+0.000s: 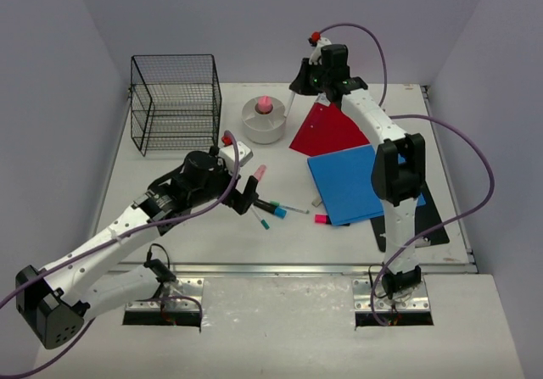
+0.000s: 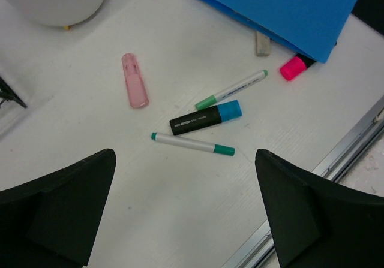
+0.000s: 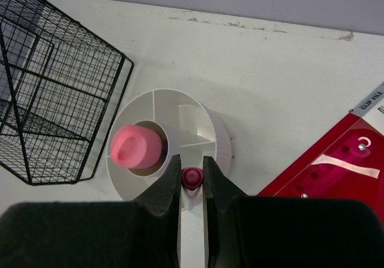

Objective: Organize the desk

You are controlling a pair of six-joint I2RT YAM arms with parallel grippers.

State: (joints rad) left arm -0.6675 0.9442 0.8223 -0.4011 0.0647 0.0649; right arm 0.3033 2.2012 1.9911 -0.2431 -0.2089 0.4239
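On the off-white desk [image 1: 182,231], my left gripper [image 1: 252,194] hangs open over loose pens with nothing between its fingers [image 2: 66,208]. Under it lie a teal-capped marker [image 2: 192,144], a black highlighter with a blue cap [image 2: 206,117], a green-capped marker [image 2: 231,89] and a pink highlighter [image 2: 134,80]. My right gripper [image 3: 192,163] is shut on a white marker with a dark pink end [image 3: 192,178]. It holds the marker [image 1: 290,103] tilted, just right of the white round holder [image 3: 174,109]. A pink-topped item [image 3: 137,147] stands in that holder [image 1: 264,123].
A black wire basket [image 1: 174,101] stands at the back left. A red folder [image 1: 327,131] and a blue folder [image 1: 352,184] lie on the right. An eraser [image 2: 262,42] and another pink highlighter [image 2: 293,68] lie at the blue folder's edge. A silver rail [image 2: 336,160] runs along the front.
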